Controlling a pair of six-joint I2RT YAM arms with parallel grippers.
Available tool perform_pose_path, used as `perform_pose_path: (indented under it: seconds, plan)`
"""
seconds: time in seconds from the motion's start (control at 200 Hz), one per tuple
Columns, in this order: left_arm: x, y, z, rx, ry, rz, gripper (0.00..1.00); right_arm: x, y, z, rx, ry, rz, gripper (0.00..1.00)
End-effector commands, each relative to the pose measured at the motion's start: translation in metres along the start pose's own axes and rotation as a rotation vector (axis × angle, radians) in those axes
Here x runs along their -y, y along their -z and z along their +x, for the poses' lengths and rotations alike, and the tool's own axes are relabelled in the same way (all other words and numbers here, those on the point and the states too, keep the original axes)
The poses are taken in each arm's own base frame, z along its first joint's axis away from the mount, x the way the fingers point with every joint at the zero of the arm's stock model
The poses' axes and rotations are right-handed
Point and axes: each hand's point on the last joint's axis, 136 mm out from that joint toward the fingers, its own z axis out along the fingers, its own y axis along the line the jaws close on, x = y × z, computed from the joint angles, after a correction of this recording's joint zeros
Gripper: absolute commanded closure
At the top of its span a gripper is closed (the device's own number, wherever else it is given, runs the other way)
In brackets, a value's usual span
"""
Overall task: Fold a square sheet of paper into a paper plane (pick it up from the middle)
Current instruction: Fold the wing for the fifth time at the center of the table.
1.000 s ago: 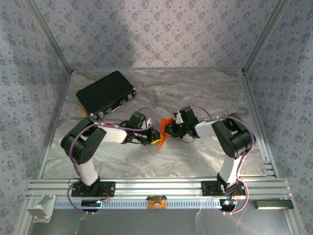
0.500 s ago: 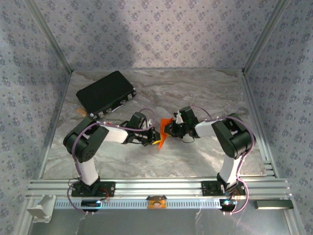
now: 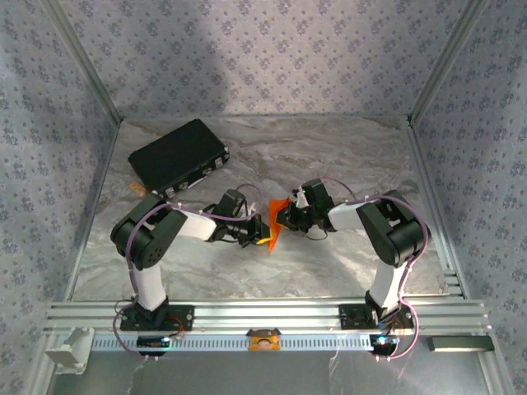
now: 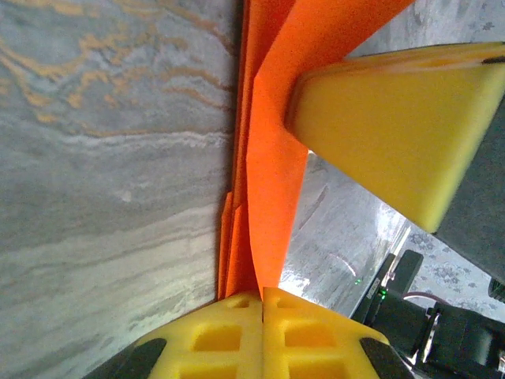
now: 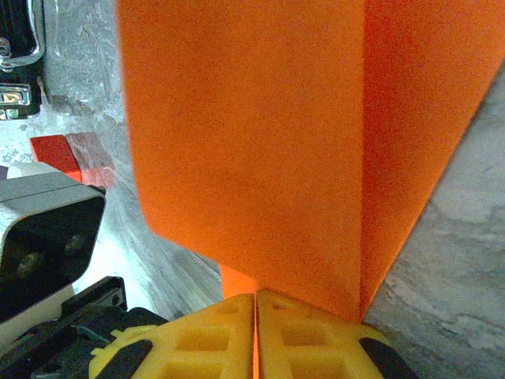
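The orange square sheet of paper is folded into several narrow layers, a paper plane shape held on edge just above the table between both arms. My left gripper is shut on the near end of it. In the left wrist view the yellow fingertips meet with the paper pinched between them. My right gripper is shut on the paper from the other side. In the right wrist view the paper rises from between the closed pads of that gripper.
A black case lies at the back left of the marble table. A small red block lies on the table beyond the paper. The right gripper's yellow finger stands close beside the paper. Metal frame rails run along the near edge.
My left gripper has closed onto the paper, and the left arm's elbow has shifted slightly right. The right gripper and the paper have stayed where they were.
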Motion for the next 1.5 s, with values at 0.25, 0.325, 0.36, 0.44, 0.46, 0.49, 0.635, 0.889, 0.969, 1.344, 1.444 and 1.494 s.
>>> perform_pose_path:
  seconds: [0.25, 0.325, 0.36, 0.44, 0.46, 0.49, 0.635, 0.889, 0.969, 1.344, 1.444, 1.494]
  plan:
    - [-0.018, 0.004, 0.029, -0.115, 0.013, -0.049, 0.89, 0.048, -0.004, 0.020, -0.037, -0.071, 0.181, 0.88]
    - [-0.017, 0.005, 0.031, -0.121, 0.005, -0.054, 0.90, 0.048, -0.004, 0.020, -0.038, -0.072, 0.180, 0.88]
    - [-0.018, 0.006, 0.032, -0.124, 0.004, -0.057, 0.91, 0.048, -0.004, 0.020, -0.037, -0.073, 0.182, 0.88]
    - [-0.021, 0.007, 0.035, -0.132, 0.001, -0.068, 0.95, 0.048, -0.004, 0.020, -0.039, -0.073, 0.183, 0.88]
    - [-0.021, 0.007, 0.035, -0.133, 0.000, -0.072, 0.96, 0.048, -0.004, 0.020, -0.039, -0.073, 0.183, 0.88]
    - [-0.022, 0.007, 0.035, -0.135, -0.001, -0.075, 0.97, 0.048, -0.004, 0.020, -0.037, -0.073, 0.183, 0.88]
    - [-0.023, 0.008, 0.038, -0.148, -0.001, -0.073, 0.93, 0.048, -0.004, 0.019, -0.037, -0.073, 0.183, 0.88]
    - [-0.028, 0.011, 0.045, -0.171, -0.017, -0.105, 0.86, 0.049, -0.005, 0.020, -0.038, -0.074, 0.184, 0.88]
    - [-0.027, 0.010, 0.046, -0.184, -0.027, -0.106, 0.88, 0.048, -0.005, 0.019, -0.038, -0.074, 0.182, 0.88]
    - [-0.022, 0.003, 0.054, -0.217, -0.069, -0.125, 0.92, 0.050, -0.005, 0.021, -0.042, -0.078, 0.188, 0.89]
    - [-0.025, 0.003, 0.054, -0.221, -0.073, -0.148, 0.91, 0.050, -0.005, 0.022, -0.042, -0.078, 0.191, 0.88]
    - [-0.029, 0.003, 0.055, -0.219, -0.075, -0.170, 0.91, 0.050, -0.005, 0.022, -0.043, -0.079, 0.190, 0.88]
